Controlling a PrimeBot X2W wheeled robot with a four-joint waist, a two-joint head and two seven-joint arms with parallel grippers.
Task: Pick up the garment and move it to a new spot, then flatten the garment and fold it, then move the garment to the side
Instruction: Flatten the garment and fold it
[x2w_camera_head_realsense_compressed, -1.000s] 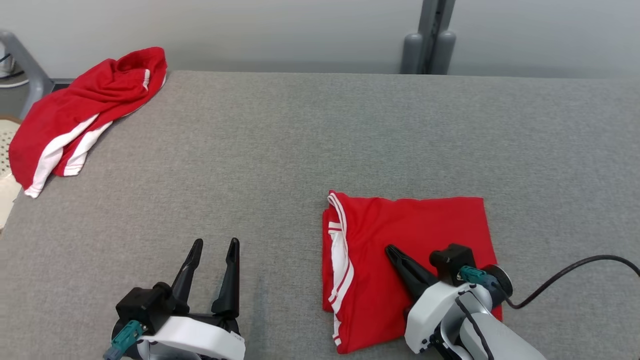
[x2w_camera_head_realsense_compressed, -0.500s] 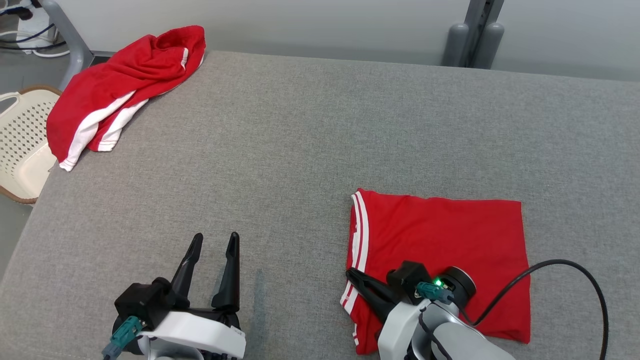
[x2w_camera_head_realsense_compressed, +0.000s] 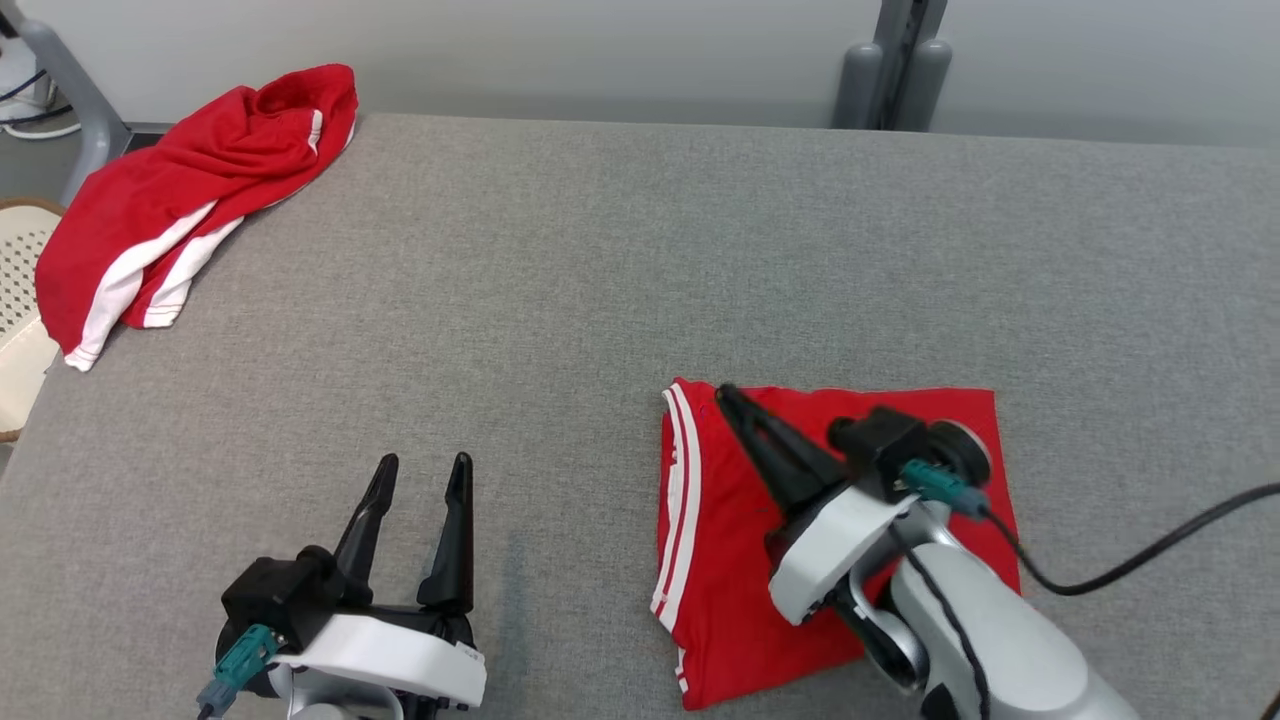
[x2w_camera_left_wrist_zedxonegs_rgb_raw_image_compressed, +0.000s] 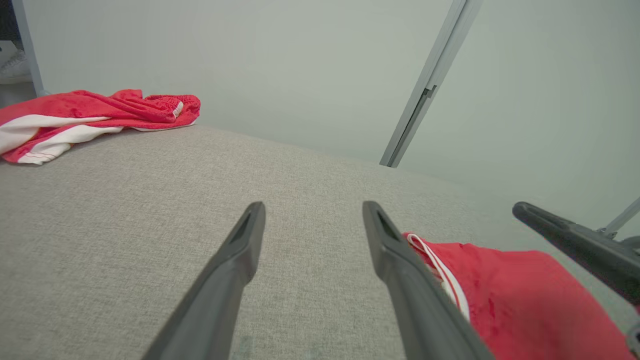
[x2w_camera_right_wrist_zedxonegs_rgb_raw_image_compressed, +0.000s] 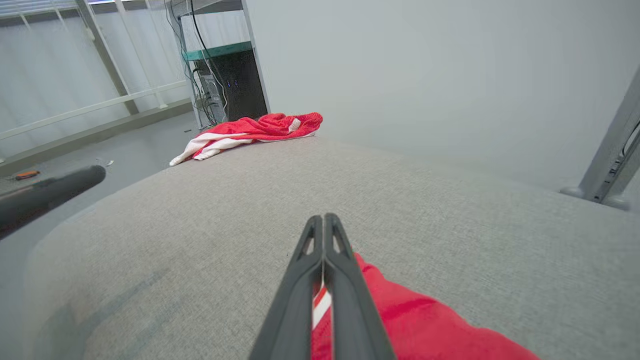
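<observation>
folded garment (x2w_camera_head_realsense_compressed: 722, 560): red with white stripes, lying flat as a neat rectangle on the near right part of the table, striped edge facing left.
right gripper (x2w_camera_head_realsense_compressed: 728, 397): two dark fingers pressed together with nothing between them. It reaches across the folded garment, with its tips above the far left corner.
left gripper (x2w_camera_head_realsense_compressed: 423, 465): fingers spread wide and empty, over bare table at the near left, beside the folded garment.
second garment (x2w_camera_head_realsense_compressed: 190, 200): red and white, crumpled at the table's far left corner, partly hanging over the edge.
table (x2w_camera_head_realsense_compressed: 560, 280): covered in grey fabric.
basket (x2w_camera_head_realsense_compressed: 18, 300): pale and perforated, beside the table's left edge.
cable (x2w_camera_head_realsense_compressed: 1130, 570): black, trailing right from the right wrist.
</observation>
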